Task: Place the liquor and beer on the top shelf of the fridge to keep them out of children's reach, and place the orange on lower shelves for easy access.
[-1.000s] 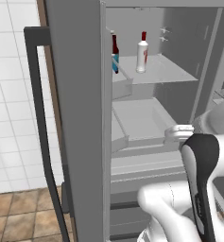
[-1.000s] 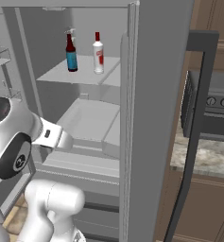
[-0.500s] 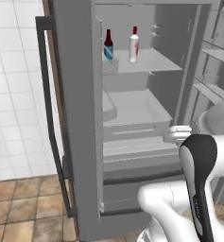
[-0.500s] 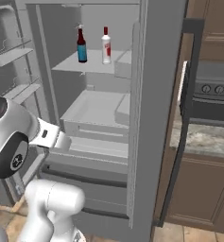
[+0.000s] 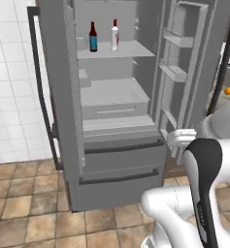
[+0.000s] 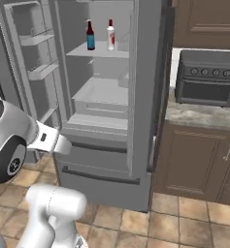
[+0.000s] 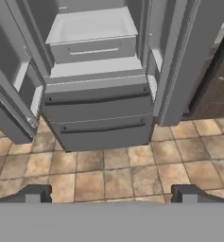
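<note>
The tall grey fridge [image 5: 121, 160] stands open. On its top shelf [image 5: 131, 48] the dark brown beer [image 5: 93, 36] and the white, red-capped liquor [image 5: 115, 35] stand upright side by side; they appear again as beer [image 6: 90, 35] and liquor [image 6: 110, 35]. Below them are a grey bin [image 5: 114, 97] and the lower shelves [image 5: 119, 123]. The small orange [image 5: 228, 90] lies on the counter beyond the right door. My gripper [image 7: 109, 194] hangs open over the tiled floor in front of the fridge [image 7: 99, 104], with nothing between its fingertips [image 7: 33, 193].
The fridge's left door [image 5: 58, 97] and its right door with bins [image 5: 184, 72] stand wide open. A dark toaster oven [image 6: 206, 77] sits on a stone counter [image 6: 199, 114] above brown cabinets [image 6: 194, 160]. Brown floor tiles [image 7: 132, 175] lie before the fridge.
The whole picture has shifted: the base has backed away from the fridge, which now looks farther off. Both bottles stay on the top shelf. The gripper stays open.
</note>
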You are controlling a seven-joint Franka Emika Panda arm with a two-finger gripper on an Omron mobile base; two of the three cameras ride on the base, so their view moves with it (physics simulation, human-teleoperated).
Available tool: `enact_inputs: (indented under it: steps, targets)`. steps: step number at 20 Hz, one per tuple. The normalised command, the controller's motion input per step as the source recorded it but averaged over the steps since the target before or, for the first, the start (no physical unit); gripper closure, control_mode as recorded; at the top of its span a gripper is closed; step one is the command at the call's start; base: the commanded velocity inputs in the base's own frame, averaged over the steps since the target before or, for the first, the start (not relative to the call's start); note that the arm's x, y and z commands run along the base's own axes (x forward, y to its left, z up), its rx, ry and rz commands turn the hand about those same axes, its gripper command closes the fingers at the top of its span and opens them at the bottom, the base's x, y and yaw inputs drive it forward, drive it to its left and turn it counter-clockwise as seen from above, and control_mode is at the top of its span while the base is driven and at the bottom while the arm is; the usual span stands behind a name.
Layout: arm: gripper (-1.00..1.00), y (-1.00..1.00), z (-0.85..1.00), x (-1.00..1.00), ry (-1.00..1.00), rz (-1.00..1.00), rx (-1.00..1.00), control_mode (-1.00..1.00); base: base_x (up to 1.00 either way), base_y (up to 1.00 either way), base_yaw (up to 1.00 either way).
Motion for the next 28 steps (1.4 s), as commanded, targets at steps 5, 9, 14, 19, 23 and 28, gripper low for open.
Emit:
enact_inputs:
  steps: [5,9,14,19,23,28]
  targets:
    - [-1.0,0.0,0.0,0.0,0.0,0.0,0.0,1.0,-0.08,-0.88,-0.03]
    - [-1.0,0.0,0.0,0.0,0.0,0.0,0.0,1.0,0.03,-1.0,-0.04]
    - [-1.0,0.0,0.0,0.0,0.0,0.0,0.0,1.0,0.19,-1.0,-0.01]
    - [-1.0,0.0,0.0,0.0,0.0,0.0,0.0,1.0,0.35,-0.91,0.0]
    - [-1.0,0.0,0.0,0.0,0.0,0.0,0.0,1.0,0.51,-0.74,0.0]
    - [-1.0,0.0,0.0,0.0,0.0,0.0,0.0,1.0,0.63,-0.59,0.0]
